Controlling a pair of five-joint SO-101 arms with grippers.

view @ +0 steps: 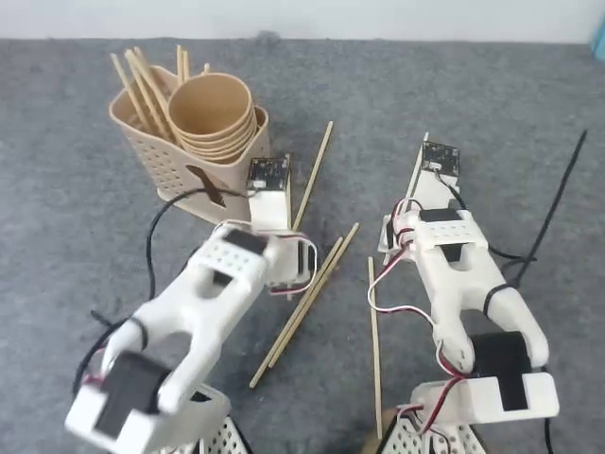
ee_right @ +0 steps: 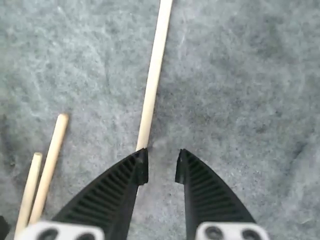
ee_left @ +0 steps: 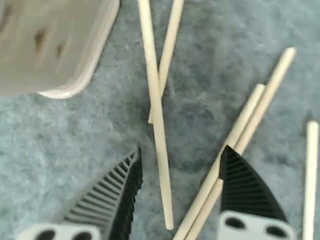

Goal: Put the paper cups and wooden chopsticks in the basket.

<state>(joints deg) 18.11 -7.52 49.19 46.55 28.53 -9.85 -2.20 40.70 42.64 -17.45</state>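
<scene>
Across the grey table (view: 76, 236) in the high view, the basket (view: 132, 128) stands at the far left. The stacked paper cups (view: 213, 109) sit inside it, and several upright chopsticks (view: 142, 85) lean in its back corner. Loose sticks lie between the two arms: a slanted chopstick (view: 315, 170) just right of the basket, a close pair (view: 312, 295) nearer the arm bases, and a lone chopstick (view: 374, 331) beside the right arm (view: 463, 274). The left arm (view: 208, 293) points toward the basket.

From the left wrist view, the left hand (ee_left: 182, 150) is spread wide and grasps nothing. A long chopstick (ee_left: 156, 125) lies on the table between its jaws, touching a shorter-looking stick (ee_left: 167, 55). The close pair passes under one fingertip, and the basket's corner is near.

From the right wrist view, the right hand (ee_right: 161, 155) is released, with its jaws narrowly parted over bare table. A chopstick end (ee_right: 152, 80) lies just at one fingertip.
</scene>
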